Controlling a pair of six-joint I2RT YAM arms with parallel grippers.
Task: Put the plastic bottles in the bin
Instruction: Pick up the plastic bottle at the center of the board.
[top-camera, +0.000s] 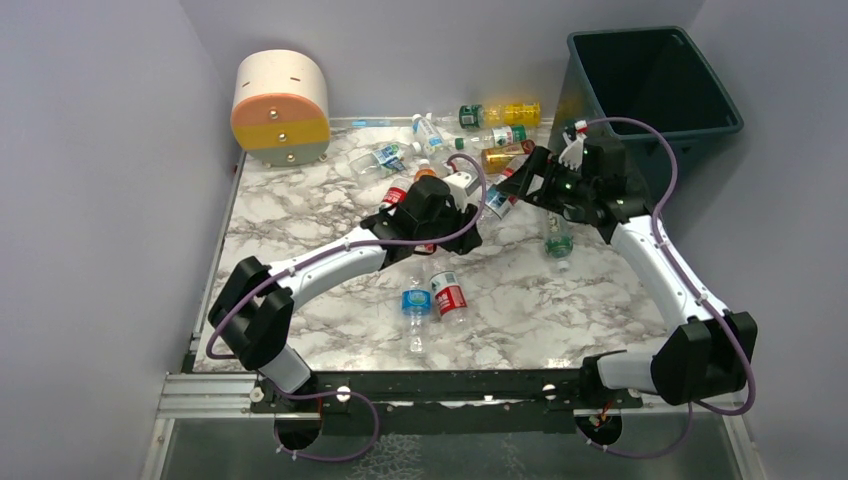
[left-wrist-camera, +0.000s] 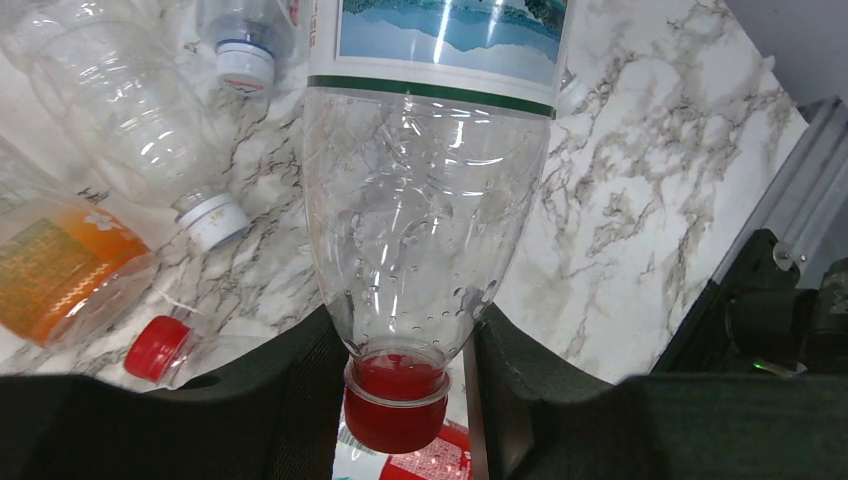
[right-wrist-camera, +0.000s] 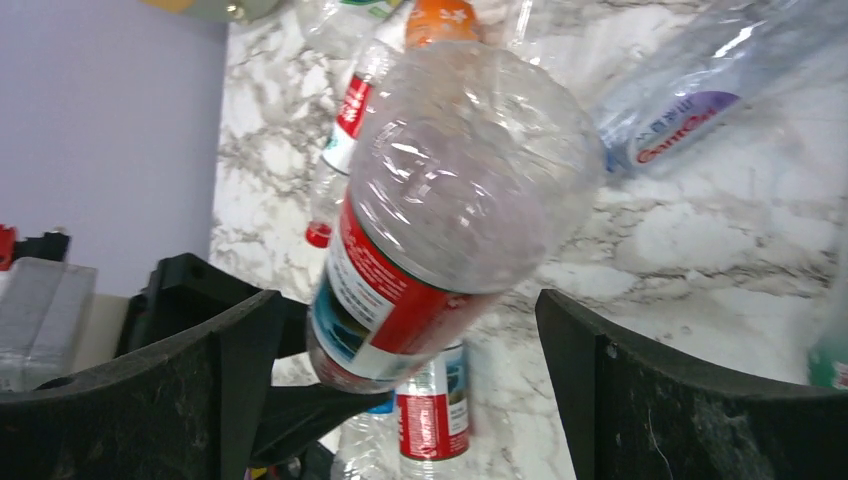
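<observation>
The left gripper (left-wrist-camera: 405, 345) pinches a clear bottle (left-wrist-camera: 430, 200) by the neck, just above its red cap, and holds it off the marble table (top-camera: 560, 310). Below it lie an orange bottle (left-wrist-camera: 60, 270) and other clear bottles (left-wrist-camera: 130, 90). The right gripper (right-wrist-camera: 410, 300) is spread wide. A red-labelled bottle sits between its fingers in its wrist view, touching neither. From above, the right gripper stands between the left gripper and the bin (top-camera: 640, 75) at the far right corner. More bottles (top-camera: 490, 125) crowd the back edge, and two (top-camera: 435, 300) lie nearer the front. A small chest of drawers sits at the far left.
</observation>
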